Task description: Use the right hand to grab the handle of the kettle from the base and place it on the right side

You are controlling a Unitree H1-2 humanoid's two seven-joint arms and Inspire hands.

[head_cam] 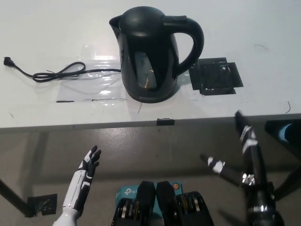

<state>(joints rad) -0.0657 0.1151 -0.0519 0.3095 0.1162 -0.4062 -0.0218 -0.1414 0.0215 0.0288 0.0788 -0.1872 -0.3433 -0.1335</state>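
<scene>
A black electric kettle (149,54) stands on its base (150,96) on the white table (263,23), its handle (194,43) pointing to the picture's right. My black right hand (240,155) hangs below the table's front edge at the lower right, open with fingers spread, well apart from the kettle. My white left hand (84,179) rests at the lower left, open and holding nothing.
A black power cord (56,73) runs left from the base across clear tape. A square of black tape (216,76) marks the table to the right of the kettle. The table's front edge (164,123) crosses the picture's middle; floor lies below it.
</scene>
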